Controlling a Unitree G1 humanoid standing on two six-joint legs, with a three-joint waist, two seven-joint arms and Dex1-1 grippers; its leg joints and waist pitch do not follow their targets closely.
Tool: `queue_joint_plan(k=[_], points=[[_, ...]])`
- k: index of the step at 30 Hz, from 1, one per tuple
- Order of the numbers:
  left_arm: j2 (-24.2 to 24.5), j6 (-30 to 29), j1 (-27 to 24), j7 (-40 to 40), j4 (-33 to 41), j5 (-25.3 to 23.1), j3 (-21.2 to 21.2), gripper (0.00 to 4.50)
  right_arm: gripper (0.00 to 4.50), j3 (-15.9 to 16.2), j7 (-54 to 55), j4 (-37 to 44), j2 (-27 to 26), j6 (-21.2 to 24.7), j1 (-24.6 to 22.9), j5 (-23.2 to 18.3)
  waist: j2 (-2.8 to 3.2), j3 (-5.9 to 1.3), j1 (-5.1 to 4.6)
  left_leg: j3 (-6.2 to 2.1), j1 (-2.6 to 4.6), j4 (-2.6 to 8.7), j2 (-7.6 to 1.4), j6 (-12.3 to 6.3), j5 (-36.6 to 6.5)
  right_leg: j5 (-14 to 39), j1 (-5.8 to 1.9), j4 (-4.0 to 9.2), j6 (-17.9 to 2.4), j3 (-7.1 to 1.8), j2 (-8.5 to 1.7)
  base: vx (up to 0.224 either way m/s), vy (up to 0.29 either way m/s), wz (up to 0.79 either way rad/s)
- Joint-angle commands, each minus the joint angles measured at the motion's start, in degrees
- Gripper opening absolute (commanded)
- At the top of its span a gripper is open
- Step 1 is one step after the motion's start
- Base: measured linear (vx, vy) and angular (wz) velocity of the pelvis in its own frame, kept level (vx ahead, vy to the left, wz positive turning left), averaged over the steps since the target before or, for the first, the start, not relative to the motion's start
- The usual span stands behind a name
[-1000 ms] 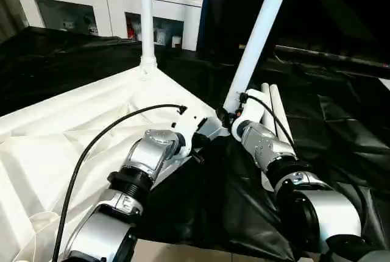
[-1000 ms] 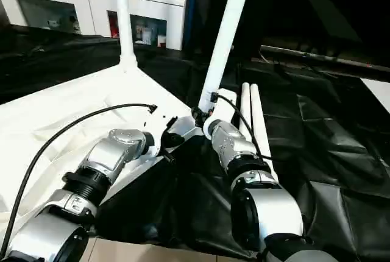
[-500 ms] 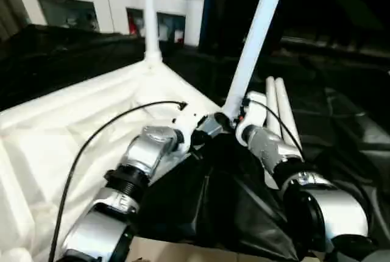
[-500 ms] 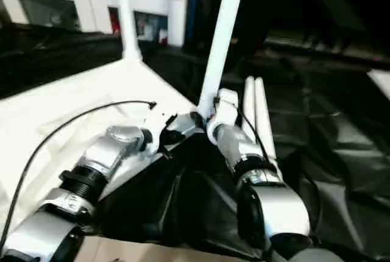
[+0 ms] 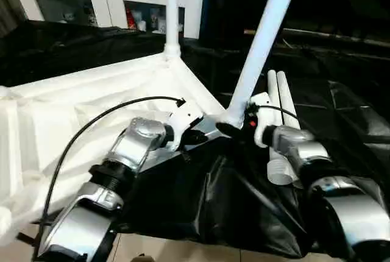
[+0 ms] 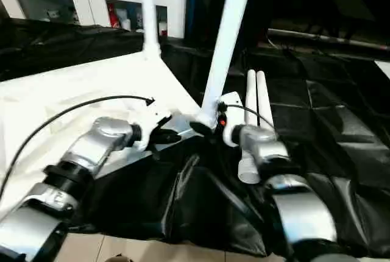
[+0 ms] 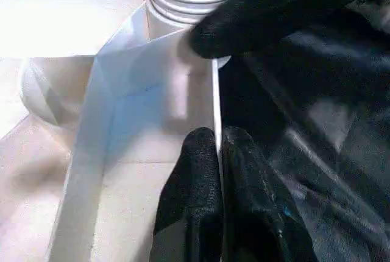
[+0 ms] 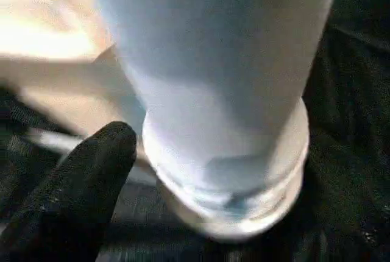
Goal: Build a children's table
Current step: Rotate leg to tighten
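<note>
**Table top upside down, two legs standing, two lying loose**

You are looking down at the children's table top (image 5: 91, 100), a white plastic rectangle lying underside up on a black sheet (image 5: 244, 201) that covers the surface beneath it. Its ribbed underside faces you, with raised walls running to the corners. One leg (image 5: 172, 12) stands upright in the far corner socket. A second leg (image 5: 262, 42), long, round and tapered, rises at a lean from the near corner, its ringed base seated at the socket between your two arms. Two more legs (image 5: 279, 122) lie side by side on the black sheet just beside that corner, touching each other, open ends toward you.

Your left end effector (image 7: 218, 152) is pinched narrow on the thin edge wall of the top near that corner, one black finger on each side of the wall. Your right end effector (image 5: 234, 129) sits at the base of the leaning leg with its fingers spread wide; one black finger (image 8: 79, 195) shows just beside the ringed collar.

A white cabinet (image 5: 109, 0) with glass doors stands behind.
</note>
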State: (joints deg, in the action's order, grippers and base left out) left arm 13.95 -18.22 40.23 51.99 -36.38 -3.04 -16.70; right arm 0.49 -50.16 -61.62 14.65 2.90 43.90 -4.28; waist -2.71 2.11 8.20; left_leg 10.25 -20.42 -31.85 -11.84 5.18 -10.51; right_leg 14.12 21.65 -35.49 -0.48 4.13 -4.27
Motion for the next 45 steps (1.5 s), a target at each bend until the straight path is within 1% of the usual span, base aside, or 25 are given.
queue_joint_plan(k=[1,3,4,5,7,8,9,11,13,15,19,22,26,27,28,29,30,32,33,35,36,38,40,42,45], points=[[2.6,1.5,-1.0,0.5,-1.4,-1.0,0.3,0.0,4.48,2.8,-5.1,2.4,1.5,-0.9,-1.7,2.1,-0.02,-2.85,0.0,-0.17,0.17,2.5,-1.84,-4.74,-1.7,-11.1,-3.18,2.88,-13.8,-2.76,-4.08,0.0,0.0,0.0],[3.0,2.0,-1.1,0.8,-1.5,-0.9,0.3,0.0,4.48,3.2,-5.8,3.0,1.8,-1.2,-2.0,2.3,-0.1,-2.87,-0.12,-0.17,-0.05,2.39,-1.7,-5.08,-1.1,-12.0,-3.24,2.71,-13.8,-2.77,-4.03,0.0,0.0,0.0],[4.0,3.0,-1.4,1.9,-1.2,-1.0,0.1,0.0,4.48,4.0,-7.3,4.3,2.4,-1.8,-2.7,2.7,-0.14,-2.9,-0.32,-0.16,-0.1,2.27,-1.67,-5.42,-0.9,-12.5,-3.13,2.59,-14.1,-2.75,-4.03,0.0,0.0,0.0],[5.4,5.1,-1.9,3.9,-0.6,-0.9,-0.2,0.0,4.48,4.9,-9.3,6.2,3.1,-2.3,-3.6,2.8,-0.27,-2.86,-0.4,-0.19,-0.16,2.26,-1.7,-5.59,-0.9,-12.3,-3.13,2.57,-14.2,-2.74,-4.03,0.0,0.0,0.0],[6.7,7.9,-2.8,6.2,0.5,-0.5,-0.3,0.0,4.48,5.4,-10.9,8.0,3.6,-2.7,-4.4,2.5,-0.38,-2.79,-0.44,-0.23,-0.14,2.23,-1.89,-5.92,-1.7,-11.1,-3.07,2.53,-14.4,-2.72,-4.19,0.0,0.0,0.0],[7.4,9.8,-3.4,7.5,1.4,0.0,-0.3,0.0,4.48,5.3,-11.6,9.1,3.7,-2.7,-4.8,2.2,-0.21,-2.73,-0.62,-0.2,0.0,2.25,-2.02,-6.0,-1.7,-10.6,-2.89,2.47,-15.0,-2.78,-4.19,0.0,0.0,0.0],[7.4,9.8,-3.4,7.5,1.4,0.0,-0.3,0.0,4.48,5.3,-11.6,9.1,3.7,-2.7,-4.8,2.2,-0.14,-2.7,-0.66,-0.17,0.1,2.27,-2.08,-6.03,-1.6,-10.5,-2.75,2.46,-15.2,-2.79,-4.12,0.0,0.0,0.0],[8.0,10.6,-3.8,8.1,1.9,0.2,-0.3,0.0,4.48,5.2,-12.1,10.2,3.8,-2.6,-5.2,1.8,-0.15,-2.69,-0.69,-0.08,0.19,2.17,-2.05,-6.21,-1.1,-10.9,-2.66,2.3,-15.8,-2.82,-4.01,0.0,0.0,0.0],[9.0,11.8,-4.2,8.5,2.4,-0.1,-0.6,0.0,4.48,5.1,-13.1,11.3,4.0,-2.5,-5.4,1.3,-0.25,-2.72,-0.68,-0.1,0.1,2.03,-2.04,-6.62,-0.4,-12.1,-2.73,2.08,-16.0,-2.84,-4.02,0.0,0.0,0.0],[10.5,13.1,-4.9,9.0,2.7,-0.2,-0.5,0.0,4.48,4.2,-13.8,12.4,3.9,-2.3,-5.3,0.3,-0.36,-2.75,-0.66,-0.11,0.03,1.94,-1.98,-7.0,-0.1,-12.5,-2.78,1.99,-16.1,-2.84,-4.09,0.0,0.0,0.0],[11.4,14.2,-5.5,10.0,3.0,0.2,0.1,0.0,4.48,4.3,-14.2,13.6,4.0,-2.1,-5.6,-0.1,-0.26,-2.79,-0.71,-0.06,0.14,1.89,-1.93,-6.83,-0.1,-12.2,-2.74,1.92,-16.1,-2.86,-4.01,0.0,0.0,0.0],[12.1,14.7,-5.8,11.0,3.2,0.0,-0.1,0.0,4.48,4.8,-14.6,14.2,4.1,-2.7,-5.7,0.3,-0.29,-2.92,-0.73,-0.07,0.1,1.69,-1.86,-7.01,1.2,-14.1,-2.76,1.61,-16.4,-2.83,-3.89,0.0,0.0,0.0],[12.7,15.5,-6.2,12.5,4.3,0.7,-0.2,0.0,4.48,4.6,-14.9,15.0,3.9,-2.5,-5.6,-0.2,-0.29,-2.98,-0.67,-0.04,0.12,1.58,-1.83,-7.13,1.4,-14.4,-2.75,1.49,-16.6,-2.82,-3.92,0.0,0.0,0.0],[12.9,15.8,-6.4,13.6,5.0,1.1,-0.5,0.0,4.48,5.1,-15.3,15.4,4.0,-3.1,-5.6,0.2,-0.22,-3.02,-0.63,-0.05,0.18,1.55,-1.9,-7.11,1.4,-14.3,-2.7,1.46,-16.7,-2.8,-3.94,0.0,0.0,0.0],[13.1,15.9,-6.6,14.4,5.6,1.2,-0.8,0.0,4.48,5.9,-15.5,15.6,4.2,-4.2,-5.8,0.8,-0.35,-3.06,-0.61,-0.02,0.14,1.45,-1.86,-7.2,1.8,-14.7,-2.72,1.36,-16.8,-2.78,-3.87,0.0,0.0,0.0],[13.3,16.2,-6.9,15.0,6.1,1.4,-1.1,0.0,4.48,6.6,-15.8,15.9,4.4,-5.0,-6.1,1.3,-0.3,-3.09,-0.55,-0.05,0.12,1.42,-1.89,-7.25,2.0,-15.0,-2.71,1.29,-16.8,-2.77,-3.92,0.0,0.0,0.0],[13.3,16.2,-7.0,15.3,6.4,1.4,-1.2,0.0,4.48,7.0,-16.2,16.1,4.4,-5.5,-6.3,1.5,-0.38,-3.11,-0.53,-0.01,0.11,1.32,-1.83,-7.46,2.6,-15.9,-2.71,1.2,-16.8,-2.78,-3.83,0.0,0.0,0.0],[13.4,16.3,-7.1,15.7,6.8,1.5,-1.3,0.0,4.48,7.2,-16.5,16.3,4.5,-6.0,-6.5,1.6,-0.34,-3.15,-0.29,-0.01,0.1,1.17,-1.83,-7.59,3.0,-16.4,-2.64,1.06,-16.8,-2.79,-3.81,0.0,0.0,0.0],[13.5,16.0,-7.3,16.2,7.5,1.6,-1.5,0.0,4.48,7.5,-17.7,17.1,4.3,-6.5,-6.9,1.4,-0.5,-3.16,-0.13,0.01,0.0,1.03,-1.82,-7.61,2.9,-16.4,-2.6,0.96,-16.9,-2.82,-3.79,0.0,0.0,0.0],[13.6,15.7,-7.5,16.6,7.9,1.7,-1.7,0.0,4.48,7.8,-18.3,17.7,4.2,-7.0,-7.1,1.3,-0.46,-3.03,0.01,-0.03,-0.09,1.01,-1.86,-7.37,2.2,-15.2,-2.46,0.94,-16.7,-2.84,-3.89,0.0,0.0,0.0],[13.7,15.5,-7.5,16.8,8.2,1.7,-1.7,0.0,4.48,7.9,-18.4,17.9,4.1,-6.9,-7.2,1.3,-0.44,-2.94,-0.01,-0.05,-0.09,1.06,-1.93,-7.01,1.1,-13.5,-2.37,1.04,-16.5,-2.86,-3.95,0.0,0.0,0.0],[13.8,15.5,-7.6,17.0,8.4,1.8,-1.8,0.0,4.48,8.0,-18.4,18.0,4.0,-7.0,-7.2,1.4,-0.38,-2.81,-0.01,-0.07,0.01,1.26,-2.0,-6.18,-0.8,-10.6,-2.26,1.31,-16.3,-2.88,-4.03,0.0,0.0,0.0],[13.9,15.3,-8.0,17.6,9.6,1.8,-1.9,0.0,4.48,8.4,-17.8,17.6,3.6,-7.7,-7.0,1.5,-0.39,-2.76,-0.05,-0.15,0.04,1.47,-2.1,-4.93,-2.4,-8.2,-2.26,1.46,-15.9,-2.96,-4.19,0.0,0.0,0.0],[13.9,15.1,-8.2,17.9,10.3,1.7,-2.2,0.0,4.48,8.7,-17.4,17.1,3.4,-8.5,-6.8,1.8,-0.35,-2.75,-0.08,-0.14,0.13,1.47,-2.05,-4.52,-2.5,-8.1,-2.18,1.45,-15.8,-3.0,-4.11,0.0,0.0,0.0],[13.8,14.9,-8.4,18.1,11.0,1.6,-2.5,0.0,4.48,8.8,-17.1,16.4,3.2,-9.4,-6.7,2.3,-0.4,-2.92,-0.03,-0.13,0.06,1.28,-1.87,-4.78,-1.2,-10.5,-2.29,1.21,-15.8,-3.04,-4.02,0.0,0.0,0.0]])
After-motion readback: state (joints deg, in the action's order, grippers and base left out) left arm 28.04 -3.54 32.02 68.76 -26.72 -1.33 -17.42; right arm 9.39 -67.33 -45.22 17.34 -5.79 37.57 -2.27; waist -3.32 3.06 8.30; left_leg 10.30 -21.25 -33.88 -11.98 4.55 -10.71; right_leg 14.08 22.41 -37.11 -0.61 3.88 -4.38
